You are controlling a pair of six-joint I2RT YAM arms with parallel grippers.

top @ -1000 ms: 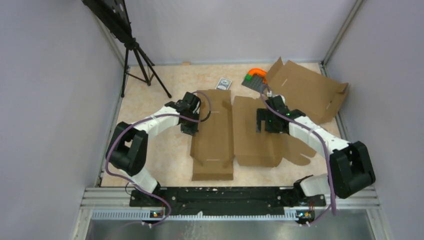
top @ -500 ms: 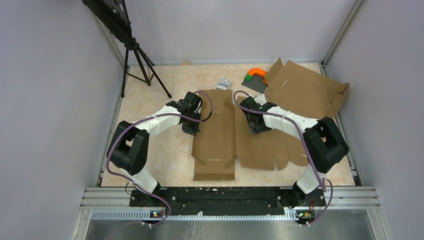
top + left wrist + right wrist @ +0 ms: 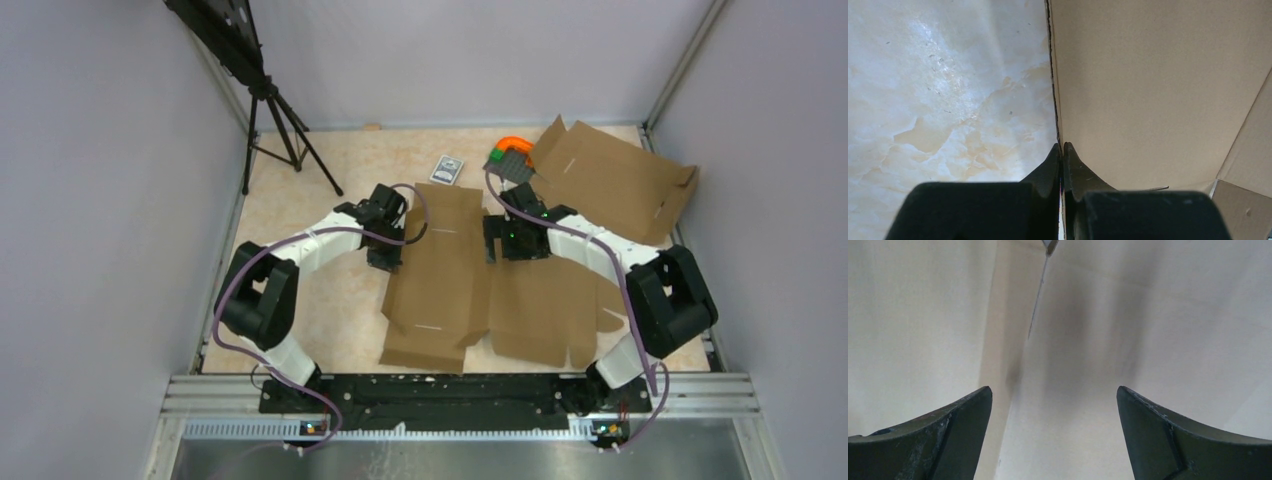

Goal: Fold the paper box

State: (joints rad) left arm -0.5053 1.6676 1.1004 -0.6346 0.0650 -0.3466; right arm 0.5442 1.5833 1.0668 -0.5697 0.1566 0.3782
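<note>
Two tools at the paper box [image 3: 445,275], spread out on the tabletop [image 3: 320,190]. Left tool [image 3: 1062,146] pinched closed on its left edge; right tool [image 3: 1054,390] spread wide just above the cardboard, holding nothing.

the paper box [image 3: 470,290] is a plain brown cardboard blank, still unfolded, spread open in the middle of the surface with its long panels running near to far. a crease divides its left panel, marked by two thin slots, from the wider right part. small rounded flaps jut out along the near right edge.
</note>
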